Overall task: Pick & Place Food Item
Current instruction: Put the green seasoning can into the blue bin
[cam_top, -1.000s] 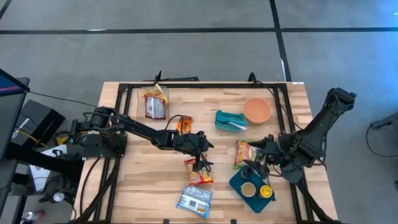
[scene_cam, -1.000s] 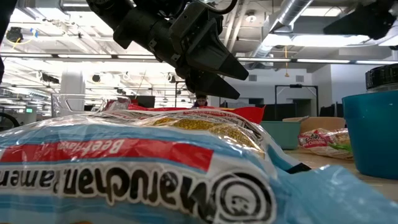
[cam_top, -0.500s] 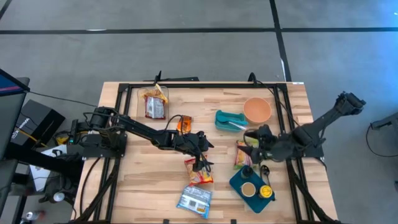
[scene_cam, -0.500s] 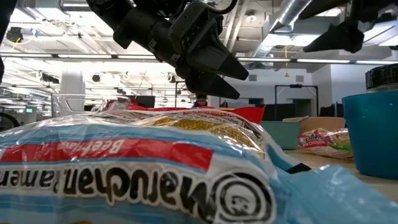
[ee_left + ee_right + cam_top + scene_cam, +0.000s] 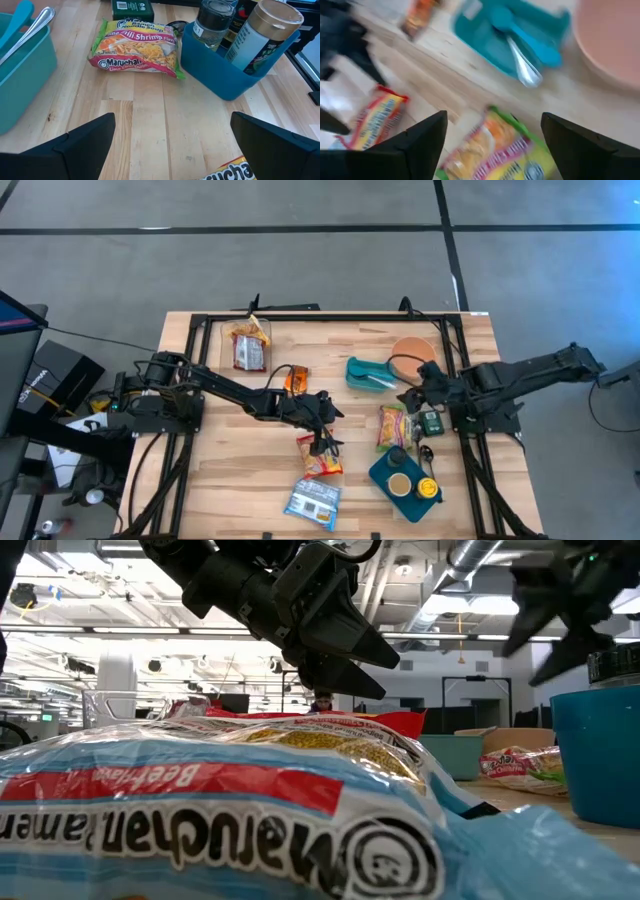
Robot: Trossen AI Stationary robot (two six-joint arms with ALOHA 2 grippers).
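Note:
My left gripper (image 5: 326, 430) hangs open just above a red and yellow ramen pack (image 5: 320, 458) that lies flat at the table's middle; its fingers stand clear of it in the low view (image 5: 380, 675). My right gripper (image 5: 412, 385) is open in the air over the right half, between a teal utensil tray (image 5: 370, 373) and a pink and green shrimp ramen pack (image 5: 393, 427). Its wrist view shows that pack (image 5: 495, 150) and the tray (image 5: 510, 35) below the spread fingers. The shrimp pack (image 5: 135, 47) lies flat on the wood.
A pink bowl (image 5: 412, 352) sits far right. A blue caddy (image 5: 405, 477) with bottles stands near right, a dark green box (image 5: 431, 421) beside it. A blue ramen pack (image 5: 313, 502) lies by the near edge, with two more packs (image 5: 248, 345) (image 5: 293, 378) far left.
My right gripper has swung from above the blue caddy toward the table's far edge, past the shrimp pack to the teal tray and bowl, rolling as it went. Its arm now lies nearly level across the right edge. No object has moved.

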